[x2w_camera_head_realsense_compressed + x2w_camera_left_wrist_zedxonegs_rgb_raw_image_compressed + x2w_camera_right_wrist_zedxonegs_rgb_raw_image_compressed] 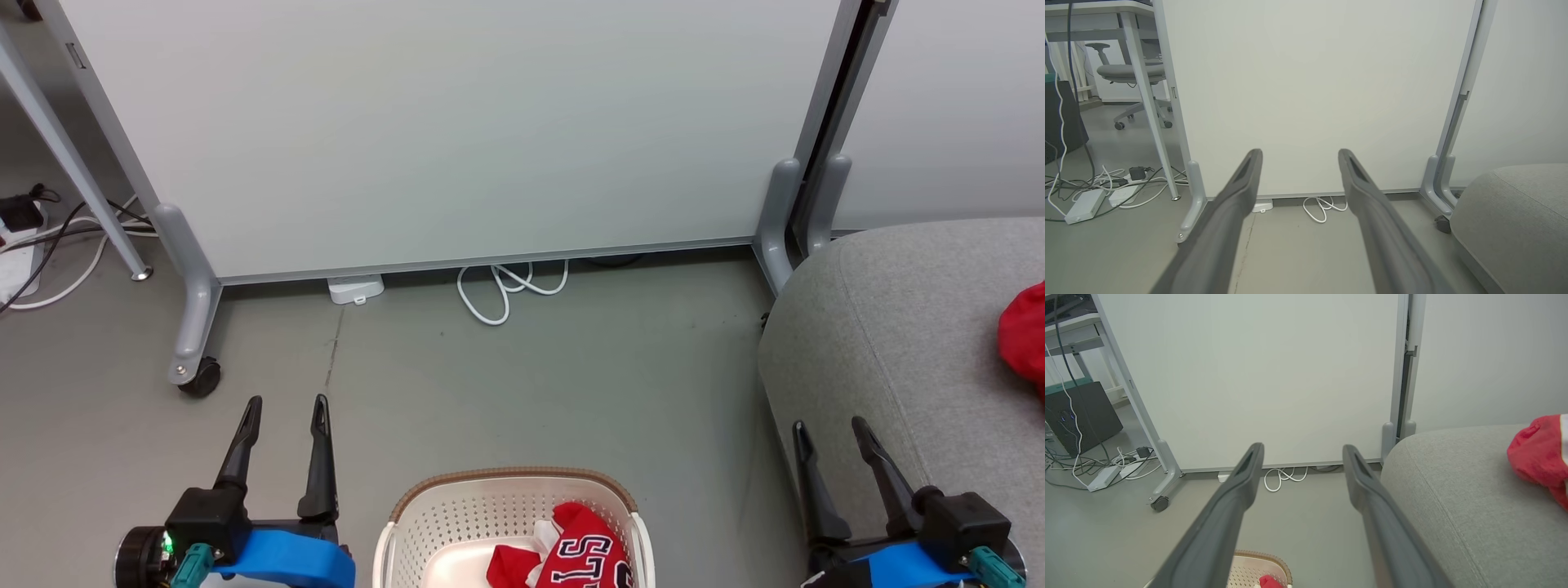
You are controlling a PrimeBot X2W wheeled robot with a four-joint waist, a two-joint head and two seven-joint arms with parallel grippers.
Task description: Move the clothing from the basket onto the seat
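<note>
The jaws of the left gripper (286, 402) are held apart with nothing between them, and those of the right gripper (829, 425) are likewise spread and empty. This is borne out by both wrist views, where bare floor (571, 367) and panel are seen between each pair. The grippers are pointed forward, one on either side of the basket (514, 474), which is set on the floor between the arms at the bottom of the head view. This is judged to be a waiting posture, from which either arm may be lowered into the basket without the other being crossed. Inside the basket a red jersey (584, 551) with block letters is crumpled towards the right-hand side, with some white cloth beside it, so part of the clothing is yet to be moved. The seat (890, 327) is placed just to the right of the basket, probably so that each piece need only be carried a short way across. A red garment (1024, 335) is laid on the seat at the right edge of the view, and the nearer cushion is left bare for what follows. The left arm is judged suited to the next pick, though the right is nearer the seat. A deep fold should be gripped, since a shallow pinch could be lost or a trailing sleeve caught on the rim.
</note>
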